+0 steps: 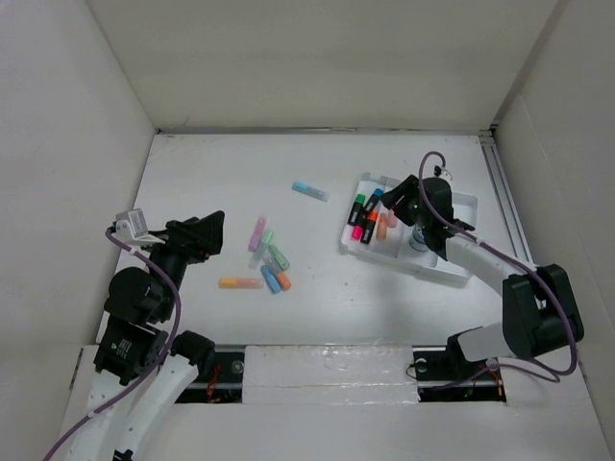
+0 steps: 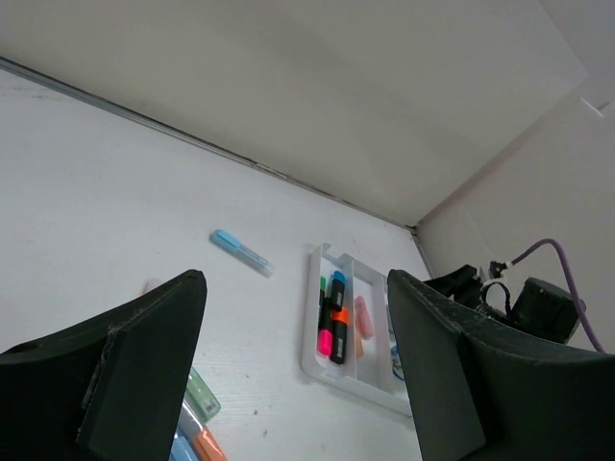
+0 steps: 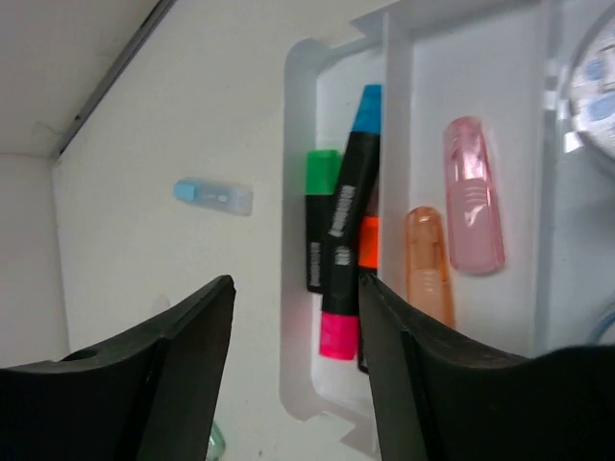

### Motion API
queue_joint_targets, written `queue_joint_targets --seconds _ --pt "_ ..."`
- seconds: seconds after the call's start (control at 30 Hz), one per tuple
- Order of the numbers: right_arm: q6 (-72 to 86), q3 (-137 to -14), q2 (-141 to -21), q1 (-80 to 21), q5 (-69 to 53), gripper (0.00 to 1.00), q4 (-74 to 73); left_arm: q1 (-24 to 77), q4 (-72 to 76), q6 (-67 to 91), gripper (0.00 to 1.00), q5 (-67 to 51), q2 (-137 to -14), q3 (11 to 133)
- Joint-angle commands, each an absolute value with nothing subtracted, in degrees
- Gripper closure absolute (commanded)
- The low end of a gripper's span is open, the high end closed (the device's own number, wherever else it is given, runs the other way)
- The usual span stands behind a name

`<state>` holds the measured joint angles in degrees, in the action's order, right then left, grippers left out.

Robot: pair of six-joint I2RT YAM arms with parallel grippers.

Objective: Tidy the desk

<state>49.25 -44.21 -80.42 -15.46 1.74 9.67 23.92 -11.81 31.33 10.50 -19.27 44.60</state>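
Observation:
The desk (image 1: 317,163) is a white tabletop walled by white panels. A white compartmented tray (image 1: 468,204) lies at its right. One slot of the tray holds black highlighters (image 3: 344,250) with pink, green, blue and orange ends. The neighbouring slot holds a pink marker (image 3: 471,197) and an orange marker (image 3: 430,264). My right gripper (image 3: 295,283) hovers open over the tray's left part, with nothing between its fingers. My left gripper (image 2: 295,283) is raised at the left, open and empty. Loose pastel markers (image 1: 269,259) lie mid-desk, and a light blue one (image 1: 309,190) lies apart from them.
An orange-yellow marker (image 1: 240,282) lies left of the pastel cluster. A round blue-and-white item (image 1: 420,238) sits in the tray's right compartment beside the right arm. White wall panels enclose the desk on three sides.

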Motion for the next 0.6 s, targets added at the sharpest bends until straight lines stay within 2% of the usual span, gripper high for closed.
queue_joint_targets --seconds 0.0,0.03,0.07,0.13,0.17,0.23,0.27,0.3,0.33,0.37,0.47,0.57 --pt "46.86 -45.61 -79.62 -23.67 0.46 0.52 13.44 24.08 -9.05 30.59 0.28 9.76 -19.34 44.30" --pt "46.15 -46.31 -80.41 -23.73 0.44 0.52 13.62 24.08 -9.05 30.59 0.28 9.76 -19.42 44.30" --pt "45.45 -47.28 -81.55 -26.17 -1.21 0.73 13.54 24.08 -9.05 30.59 0.28 9.67 -19.42 44.38" --pt "43.43 -49.82 -86.36 -34.51 -0.36 0.96 11.53 24.08 -9.05 30.50 0.28 9.84 -19.34 44.30" --pt "42.81 -53.05 -88.14 -37.24 3.22 1.00 10.03 24.08 -9.05 30.50 0.28 9.93 -19.25 44.30" --pt "40.71 -56.24 -93.22 -44.95 6.57 1.00 6.70 24.08 -9.14 30.50 0.28 9.93 -19.34 44.47" --pt "40.35 -59.03 -94.64 -47.17 8.24 0.98 5.37 24.08 -9.05 30.50 0.28 9.93 -19.42 44.39" --pt "39.91 -60.37 -95.88 -49.20 10.70 0.92 4.49 24.08 -9.05 30.50 0.28 9.84 -19.34 44.38" --pt "39.12 -61.42 -98.06 -52.52 11.59 0.84 2.39 24.08 -8.97 30.50 0.28 9.84 -19.42 44.47" --pt "38.76 -62.39 -98.78 -54.12 12.30 0.71 1.42 24.08 -9.05 30.50 0.28 9.93 -19.42 44.39" --pt "38.58 -64.86 -101.50 -58.87 15.73 0.53 -1.56 24.08 -9.05 30.50 0.28 9.84 -19.42 44.38" --pt "38.41 -67.84 -105.45 -61.42 18.01 0.50 -4.39 24.08 -8.96 30.59 0.28 9.67 -19.42 44.39"
